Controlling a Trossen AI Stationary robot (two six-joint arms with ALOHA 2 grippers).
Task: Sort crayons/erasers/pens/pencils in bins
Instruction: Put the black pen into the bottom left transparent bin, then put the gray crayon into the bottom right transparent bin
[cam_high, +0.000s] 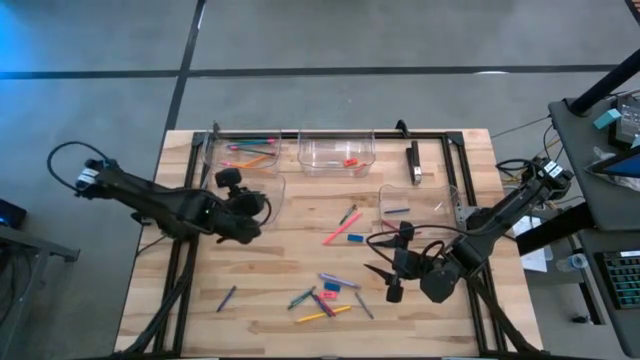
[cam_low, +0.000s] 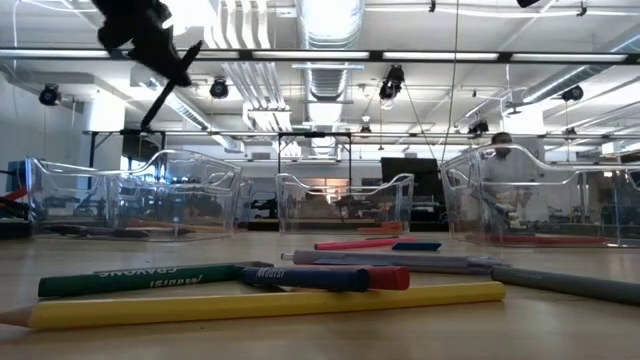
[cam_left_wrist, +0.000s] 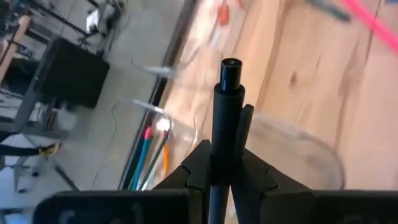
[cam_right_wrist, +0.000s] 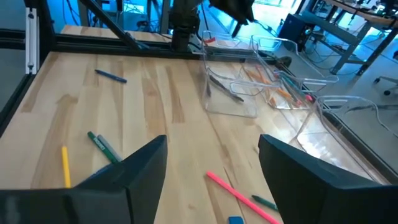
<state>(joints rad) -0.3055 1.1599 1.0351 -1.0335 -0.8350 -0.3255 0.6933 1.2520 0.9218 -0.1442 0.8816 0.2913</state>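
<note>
My left gripper (cam_high: 243, 208) hovers high over the table's left part, shut on a black pen (cam_left_wrist: 227, 93), above a clear bin (cam_left_wrist: 298, 146). In the low view this gripper (cam_low: 150, 35) sits at the top with the pen (cam_low: 165, 85) slanting down from it. My right gripper (cam_high: 388, 268) is open over the table's right middle and touches nothing; its fingers (cam_right_wrist: 143, 165) stand wide apart. Loose crayons and pencils (cam_high: 322, 298) lie near the near edge, and a pink pencil (cam_high: 340, 235) lies in the middle. The far-left bin (cam_high: 245, 152) holds pencils. My left gripper pinches the black pen between its two fingers at the barrel's lower part (cam_left_wrist: 219, 155). The pen lies along the fingers, with its free end (cam_left_wrist: 231, 65) sticking out past the fingertips. It is lifted clear and, in the low view, points down at a slant.
A far-middle bin (cam_high: 337, 153) holds a red-orange eraser (cam_high: 350, 161). A right bin (cam_high: 412, 205) holds a blue crayon (cam_high: 397, 211). A black frame fixture (cam_high: 413, 160) stands at the far right. A blue crayon (cam_high: 226, 298) lies alone at the near left.
</note>
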